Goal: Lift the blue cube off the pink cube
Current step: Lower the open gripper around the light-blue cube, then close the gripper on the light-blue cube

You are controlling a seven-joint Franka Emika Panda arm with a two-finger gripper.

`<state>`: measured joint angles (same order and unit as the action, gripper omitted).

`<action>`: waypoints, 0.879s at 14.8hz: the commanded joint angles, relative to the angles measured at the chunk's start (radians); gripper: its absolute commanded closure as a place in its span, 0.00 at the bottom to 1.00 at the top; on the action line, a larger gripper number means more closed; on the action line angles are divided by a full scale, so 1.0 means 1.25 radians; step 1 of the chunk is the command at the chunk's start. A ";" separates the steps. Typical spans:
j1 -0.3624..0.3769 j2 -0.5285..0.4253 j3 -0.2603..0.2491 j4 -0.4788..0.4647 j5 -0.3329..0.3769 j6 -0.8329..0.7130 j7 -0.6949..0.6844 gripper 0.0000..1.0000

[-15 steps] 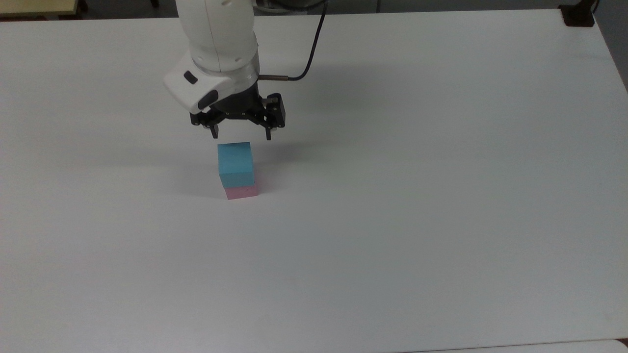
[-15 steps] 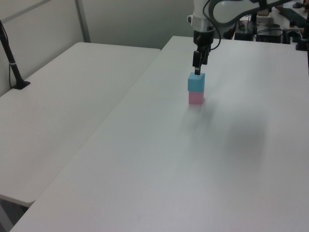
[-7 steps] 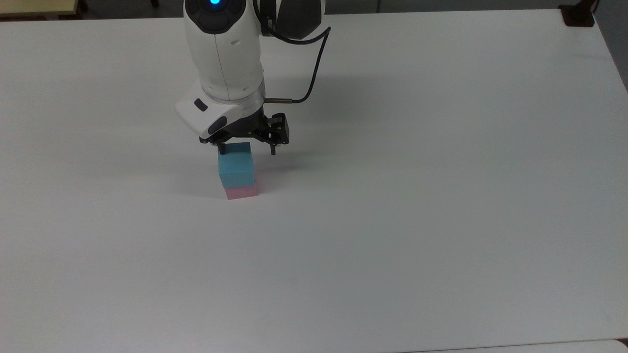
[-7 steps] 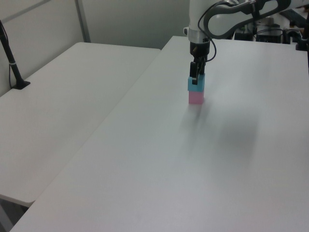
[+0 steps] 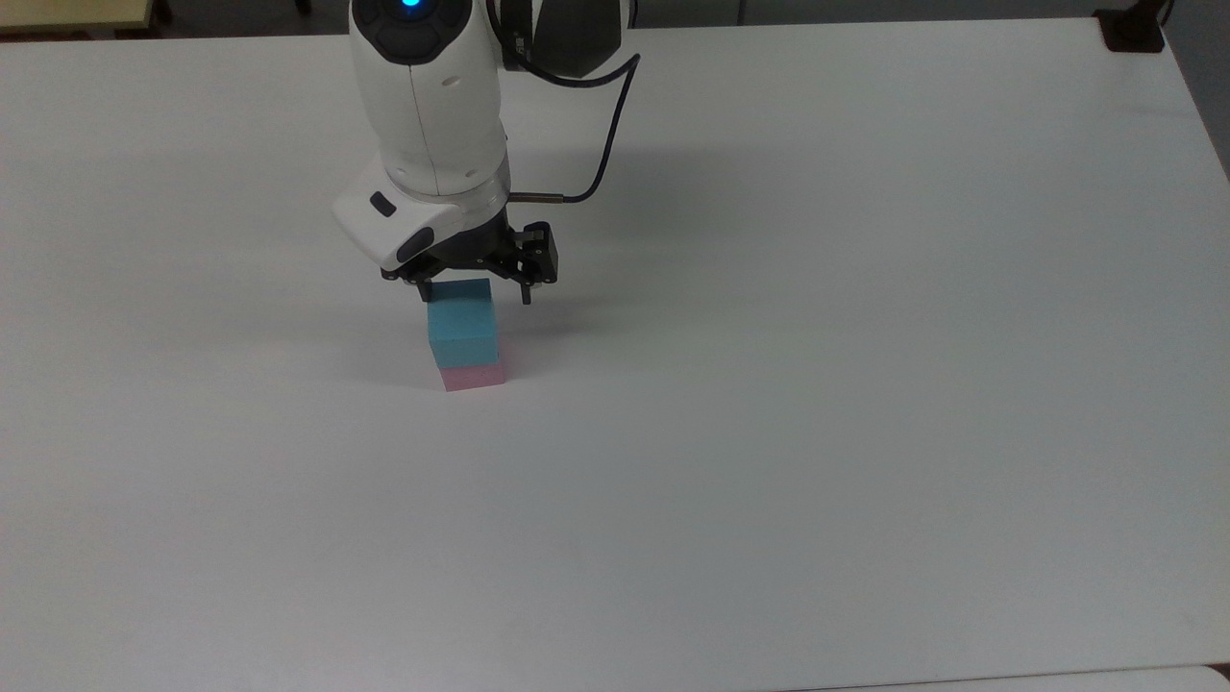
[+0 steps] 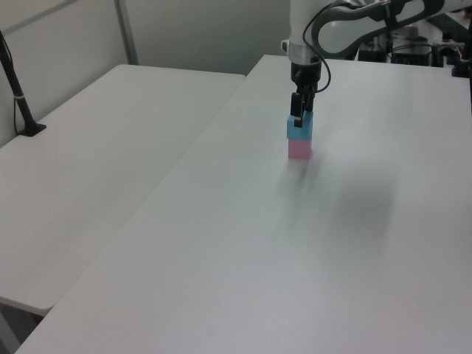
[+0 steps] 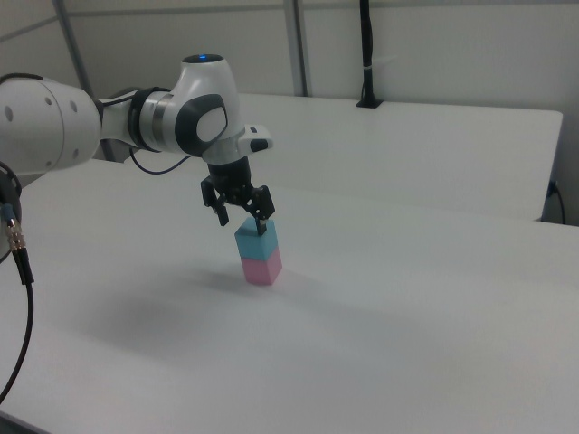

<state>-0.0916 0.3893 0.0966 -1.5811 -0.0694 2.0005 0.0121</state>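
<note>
While the blue cube hides the pink cube partly, fingers straddle it apart.

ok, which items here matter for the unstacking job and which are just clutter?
Job:
- small sky-blue matte cube, stacked on top
- small pale pink matte cube, beneath it
- black two-finger claw, open, straddling the blue cube's top

Not involved:
- black post on the neighbouring white table
- black cable on the arm

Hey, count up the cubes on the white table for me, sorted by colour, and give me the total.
Blue cube: 1, stacked on the pink one
Pink cube: 1, resting on the table
Total: 2 cubes
</note>
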 commanded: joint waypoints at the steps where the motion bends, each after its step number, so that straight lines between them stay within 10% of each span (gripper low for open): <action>1: -0.002 -0.003 -0.001 -0.003 -0.021 0.015 -0.006 0.00; 13: -0.002 0.019 -0.001 -0.010 -0.055 0.043 -0.001 0.08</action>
<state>-0.0947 0.4003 0.0964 -1.5825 -0.1219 2.0243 0.0120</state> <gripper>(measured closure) 0.009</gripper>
